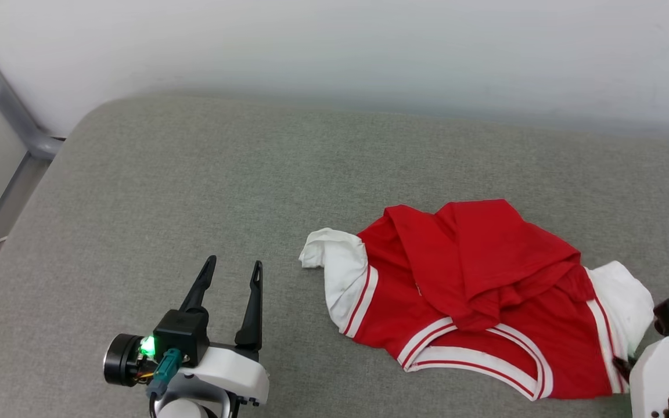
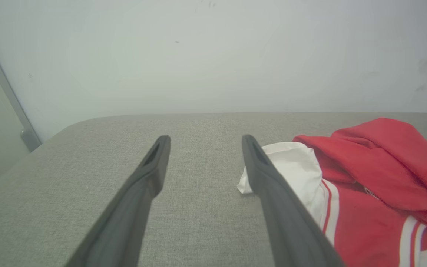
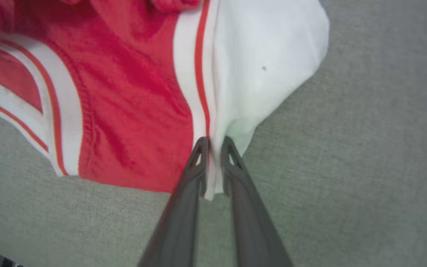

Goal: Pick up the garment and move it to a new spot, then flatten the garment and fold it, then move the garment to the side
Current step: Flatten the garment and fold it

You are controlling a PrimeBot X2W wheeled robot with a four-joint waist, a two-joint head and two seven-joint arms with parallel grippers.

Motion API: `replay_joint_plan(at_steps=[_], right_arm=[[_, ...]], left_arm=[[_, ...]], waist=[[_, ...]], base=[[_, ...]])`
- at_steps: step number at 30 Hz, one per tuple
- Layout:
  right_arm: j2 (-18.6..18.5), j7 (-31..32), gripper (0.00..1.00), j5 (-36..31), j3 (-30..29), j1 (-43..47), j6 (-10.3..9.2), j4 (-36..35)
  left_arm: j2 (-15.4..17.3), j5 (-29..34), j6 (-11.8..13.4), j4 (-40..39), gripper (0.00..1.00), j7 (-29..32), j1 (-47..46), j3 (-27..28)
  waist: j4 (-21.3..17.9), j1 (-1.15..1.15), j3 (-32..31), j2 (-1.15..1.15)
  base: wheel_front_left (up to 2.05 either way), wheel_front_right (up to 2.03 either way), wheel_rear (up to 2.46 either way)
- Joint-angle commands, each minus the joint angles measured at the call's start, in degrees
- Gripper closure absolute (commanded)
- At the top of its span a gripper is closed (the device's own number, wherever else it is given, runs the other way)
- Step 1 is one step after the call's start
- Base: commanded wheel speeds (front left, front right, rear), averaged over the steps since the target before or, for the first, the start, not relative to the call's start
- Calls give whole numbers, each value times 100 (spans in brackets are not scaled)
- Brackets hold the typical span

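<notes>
Where the right gripper bites: its two fingers are pressed together on the striped seam between the red body and the white sleeve of the garment, at the cloth's near edge.
Depth of bite: shallow, by the look of it; only a narrow fold sits between the tips.
Garment: crumpled on the right part of the grey padded surface, with a red flap folded over its middle and both sleeves splayed outward.
Left gripper: fingers wide apart and holding nothing, raised well above bare padding, near the other sleeve but clear of it.
Step, as judged: the pick-up ahead of moving the shirt to a new spot.
Risk, slip: the thin pinch could pull free once the shirt's weight comes onto it.
Risk, bunching: lifted from this single corner, the cloth would likely hang in a rope and drag across the padding, making flattening harder.
Risk, snag: little, as the tips look clear of the surface's cover.
</notes>
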Motion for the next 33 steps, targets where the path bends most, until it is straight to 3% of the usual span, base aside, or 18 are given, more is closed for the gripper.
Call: replay_joint_plan(at_steps=[1,9,14,18,22,33], right_arm=[[92,-238,0,-54,-64,-1,-8,-74],[386,-2110,0,-94,-370,1,-8,-726],[809,-3067,0,-224,-715,426,-8,-1230],[1220,-3578,0,-478,-999,706,-8,-1512],[1497,-3678,0,-652,-1057,881,-6,-1667],[1770,-3670,0,-808,-1035,761,-6,-1825]], left_arm=[[3,37,-9,11,0,-15,41,6],[-5,4,-56,-41,0,-15,122,35],[-29,-61,-81,-74,0,-15,200,-26],[-39,-63,-118,12,0,4,239,-144],[-46,-75,-102,-67,0,424,-1,-266],[14,156,-133,-306,0,3730,-883,-775]], waist=[[-59,0,-48,0],[-321,0,-251,0],[-474,0,-317,0],[-603,0,-304,0],[-648,0,-288,0],[-941,0,21,0]], base=[[0,0,0],[0,0,0],[0,0,0],[0,0,0],[0,0,0],[0,0,0]])
